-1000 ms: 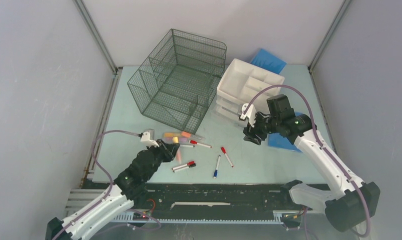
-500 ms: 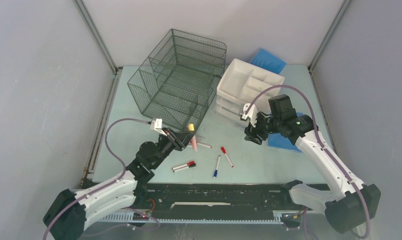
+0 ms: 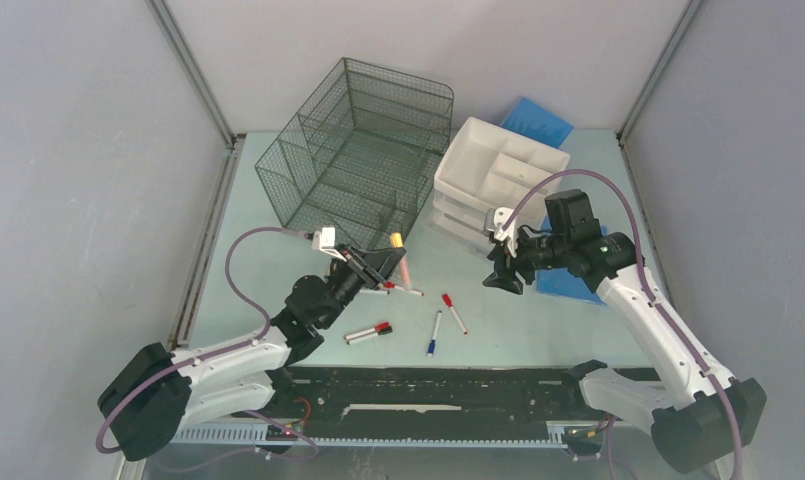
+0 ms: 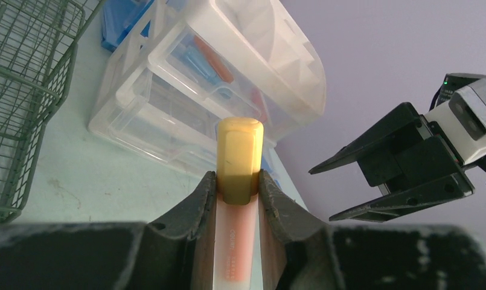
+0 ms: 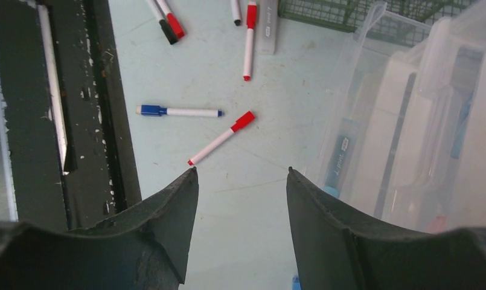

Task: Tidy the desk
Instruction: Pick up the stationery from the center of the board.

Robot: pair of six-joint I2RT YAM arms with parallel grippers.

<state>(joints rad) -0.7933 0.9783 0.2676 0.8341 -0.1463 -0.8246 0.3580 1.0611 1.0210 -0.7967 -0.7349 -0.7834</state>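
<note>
The pale green desk (image 3: 253, 260) spreads between grey walls, with a black rail (image 3: 428, 385) along its near edge. On its far left stands the wire-mesh organizer (image 3: 363, 160), and just right of that the white drawer unit (image 3: 498, 170). The left gripper (image 4: 239, 181), near the organizer's near corner, is clamped on a pinkish marker (image 4: 240, 160) with a yellow cap. The right gripper (image 5: 241, 175) hovers beside the drawer unit, jaws wide and empty. Between the arms, a blue-capped pen (image 5: 179, 111) and a red-capped pen (image 5: 221, 138) lie on the desk.
</note>
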